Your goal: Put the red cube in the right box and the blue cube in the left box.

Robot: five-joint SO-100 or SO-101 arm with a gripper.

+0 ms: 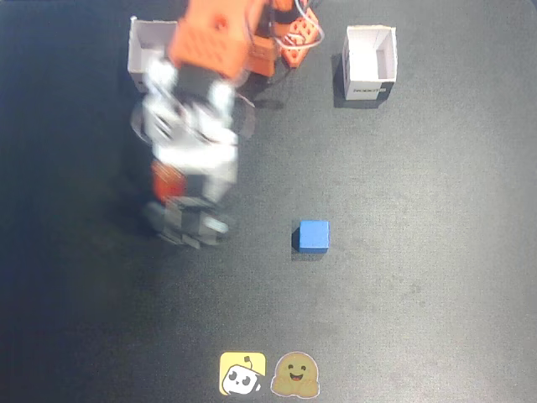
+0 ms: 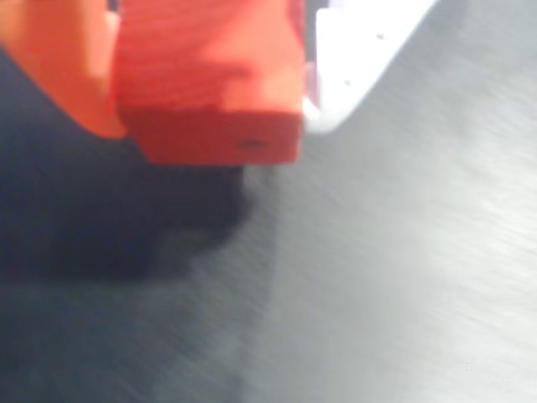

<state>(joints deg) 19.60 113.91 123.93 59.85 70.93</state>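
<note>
1. One gripper [image 1: 186, 220], blurred in the fixed view: you cannot tell how its fingers stand; in the wrist view a red block [image 2: 210, 84] sits between orange and white parts (possibly the red cube).
2. You see the blue cube [image 1: 315, 236] alone on the dark table [image 1: 419, 252].
3. Your arm partly hides the left white box [image 1: 147, 46]; the right box [image 1: 370, 61] stands clear.

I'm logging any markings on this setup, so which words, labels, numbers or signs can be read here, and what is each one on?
Right white box: a small dark printed line on its front wall, too small and blurred to read.
Yellow sticker on the mat: a cartoon figure, no words.
Brown sticker beside it: a smiling face, no words.
Blue cube: plain faces, no text.
Wrist view: blurred, no text visible.
</note>
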